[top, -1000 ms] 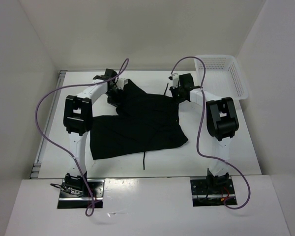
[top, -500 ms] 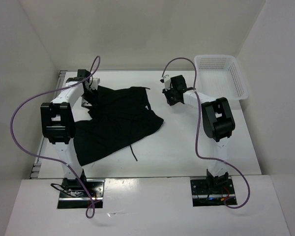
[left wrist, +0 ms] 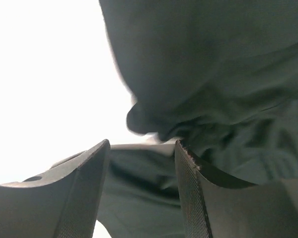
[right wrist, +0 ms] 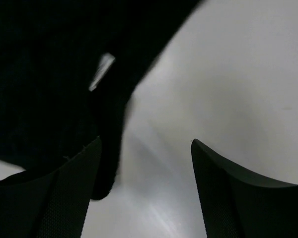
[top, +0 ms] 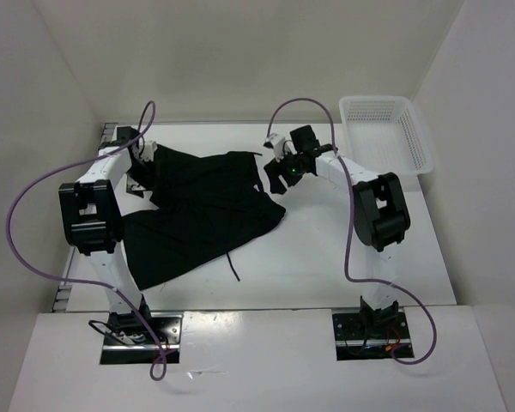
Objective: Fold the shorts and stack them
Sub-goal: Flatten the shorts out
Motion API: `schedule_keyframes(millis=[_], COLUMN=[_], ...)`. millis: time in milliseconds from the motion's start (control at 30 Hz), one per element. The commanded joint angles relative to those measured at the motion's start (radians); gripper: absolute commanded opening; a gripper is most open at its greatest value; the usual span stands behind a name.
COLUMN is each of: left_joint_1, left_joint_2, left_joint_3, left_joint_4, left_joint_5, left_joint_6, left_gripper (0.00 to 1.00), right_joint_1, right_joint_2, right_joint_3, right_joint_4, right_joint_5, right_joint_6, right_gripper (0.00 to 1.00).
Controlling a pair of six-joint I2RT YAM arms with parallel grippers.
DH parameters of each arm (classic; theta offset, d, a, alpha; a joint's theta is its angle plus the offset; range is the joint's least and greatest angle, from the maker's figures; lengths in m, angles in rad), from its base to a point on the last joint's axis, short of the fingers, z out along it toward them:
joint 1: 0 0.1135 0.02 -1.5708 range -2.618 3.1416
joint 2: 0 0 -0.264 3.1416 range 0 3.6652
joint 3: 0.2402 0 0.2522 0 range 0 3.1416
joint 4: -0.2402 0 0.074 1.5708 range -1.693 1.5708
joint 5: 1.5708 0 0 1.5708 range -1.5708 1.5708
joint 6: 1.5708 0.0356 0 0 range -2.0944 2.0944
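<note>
The flat white tabletop (top: pixel 360 249) lies under both claws. The black soft fabric shorts (top: pixel 206 210) sprawl rumpled on it between the 2 claws, reaching right up to the left one. The white plastic mesh basket (top: pixel 386 129) sits beyond the right claw's outer side, well apart. The left claw (left wrist: pixel 143 144) has its jaws parted, with a bunched fold of the shorts just ahead of its tips. The right claw (right wrist: pixel 146 141) gapes wide over bare table, the shorts' edge beside 1 finger. The thin dark drawstring (top: pixel 233 268) trails well behind both claws.
</note>
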Motion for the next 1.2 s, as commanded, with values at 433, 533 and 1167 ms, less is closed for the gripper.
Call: schedule_keyframes(millis=[433, 533, 1167], left_joint_1=[0.072, 0.072, -0.071], left_joint_2=[-0.081, -0.081, 0.385], left_joint_3=[-0.087, -0.087, 0.640], left_joint_4=[0.025, 0.025, -0.001], left_joint_5=[-0.034, -0.003, 0.020], left_joint_6=[0.004, 0.004, 0.004], left_gripper=[0.64, 0.64, 0.70], right_joint_1=[0.168, 0.156, -0.031], right_joint_2=[-0.168, -0.241, -0.063], right_joint_3=[-0.306, -0.397, 0.116], right_joint_4=[-0.147, -0.266, -0.157], right_joint_5=[0.166, 0.166, 0.020], right_joint_6=[-0.152, -0.187, 0.074], right_gripper=[0.00, 0.00, 0.92])
